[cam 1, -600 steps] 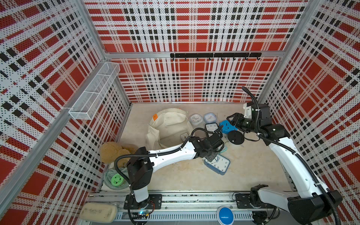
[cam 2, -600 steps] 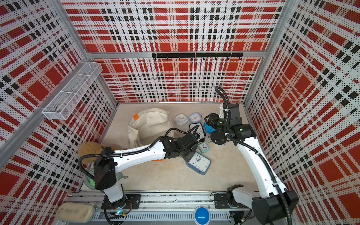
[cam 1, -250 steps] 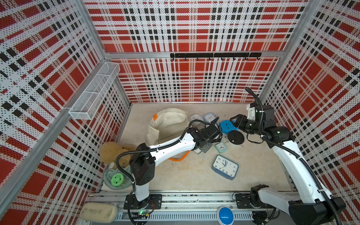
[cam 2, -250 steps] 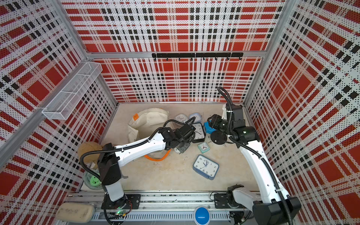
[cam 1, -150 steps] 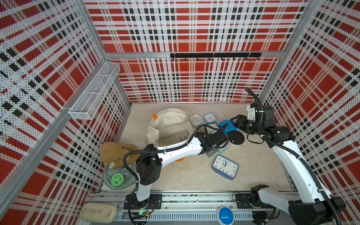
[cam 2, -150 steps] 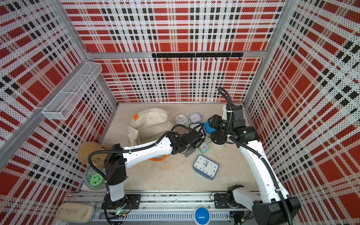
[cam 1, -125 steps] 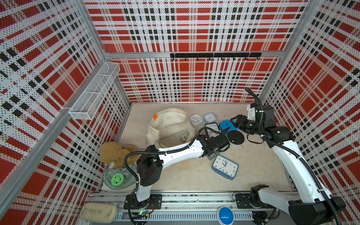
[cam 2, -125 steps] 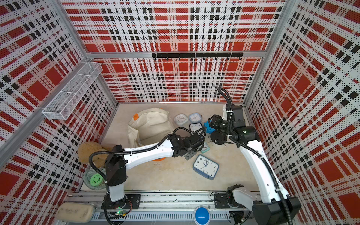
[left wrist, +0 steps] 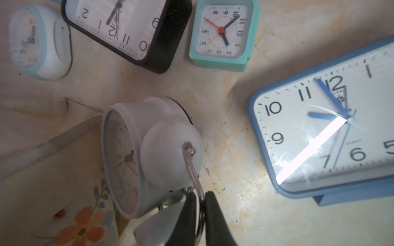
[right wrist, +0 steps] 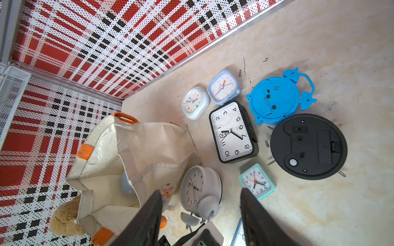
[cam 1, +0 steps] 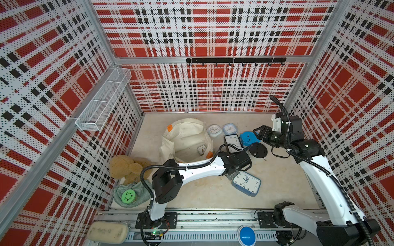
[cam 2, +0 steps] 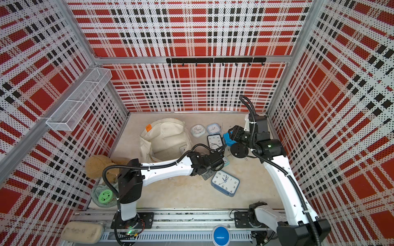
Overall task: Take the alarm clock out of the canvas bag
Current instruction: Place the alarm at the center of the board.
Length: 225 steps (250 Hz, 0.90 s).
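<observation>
The cream canvas bag (cam 1: 187,136) (cam 2: 166,138) with orange tabs stands open at the back left, a small clock (cam 1: 201,149) lying inside. Just outside its mouth is a white twin-bell alarm clock (left wrist: 132,157) (right wrist: 198,189), low by the table. My left gripper (left wrist: 199,204) is shut on that clock's thin metal handle (left wrist: 193,168). In both top views the left wrist (cam 1: 234,159) hides this clock. My right gripper (cam 1: 257,133) (right wrist: 200,191) hovers open above the back right, nothing between its fingers.
Several other clocks lie on the table: a black rectangular one (cam 1: 233,142), a blue round one (cam 1: 247,138), a black disc (cam 1: 258,150), a teal one (left wrist: 223,32), a large blue one (cam 1: 246,183). A tan plush toy (cam 1: 125,166) sits front left.
My left gripper has lowered the white alarm clock a little by the bag's mouth, next to the large blue clock. The right arm has hardly moved.
</observation>
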Tool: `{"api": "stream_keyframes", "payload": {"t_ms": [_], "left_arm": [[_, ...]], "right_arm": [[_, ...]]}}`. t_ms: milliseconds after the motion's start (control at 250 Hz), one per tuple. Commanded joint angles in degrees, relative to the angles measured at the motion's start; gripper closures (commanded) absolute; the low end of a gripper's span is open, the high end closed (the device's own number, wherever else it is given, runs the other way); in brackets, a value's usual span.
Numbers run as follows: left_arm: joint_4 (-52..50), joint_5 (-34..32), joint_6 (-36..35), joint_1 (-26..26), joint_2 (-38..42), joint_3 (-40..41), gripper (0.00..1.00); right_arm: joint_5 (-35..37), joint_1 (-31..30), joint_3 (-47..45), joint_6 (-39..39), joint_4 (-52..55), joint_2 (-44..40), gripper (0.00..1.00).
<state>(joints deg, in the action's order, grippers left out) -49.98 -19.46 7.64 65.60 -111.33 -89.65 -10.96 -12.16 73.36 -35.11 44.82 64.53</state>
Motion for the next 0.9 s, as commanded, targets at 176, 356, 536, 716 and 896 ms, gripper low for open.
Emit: {"api": "stream_keyframes", "payload": {"t_ms": [176, 356, 536, 716, 896], "left_arm": [[1.82, 3.13, 2.21, -0.26, -1.17, -1.44, 0.8], [1.4, 5.18, 4.57, -1.42, 4.22, -4.39, 0.74], [0.18, 1.29, 6.67, -4.0, 15.48, -8.39, 0.6], [-0.99, 3.58, 17.15, -15.98, 27.86, -1.9, 0.48], [6.04, 15.29, 26.12, -30.26, 37.38, 12.96, 0.48]], "right_arm": [[0.66, 0.21, 2.04, 0.92, -0.26, -0.02, 0.39], [-0.17, 0.21, 2.26, 2.43, -0.42, -0.11, 0.39], [-2.31, -0.51, 4.53, 6.86, 0.88, 1.04, 0.35], [4.57, -10.05, 10.32, 9.19, 4.68, 6.75, 0.2], [8.7, -21.06, 16.54, 11.75, 5.5, 16.5, 0.16]]}}
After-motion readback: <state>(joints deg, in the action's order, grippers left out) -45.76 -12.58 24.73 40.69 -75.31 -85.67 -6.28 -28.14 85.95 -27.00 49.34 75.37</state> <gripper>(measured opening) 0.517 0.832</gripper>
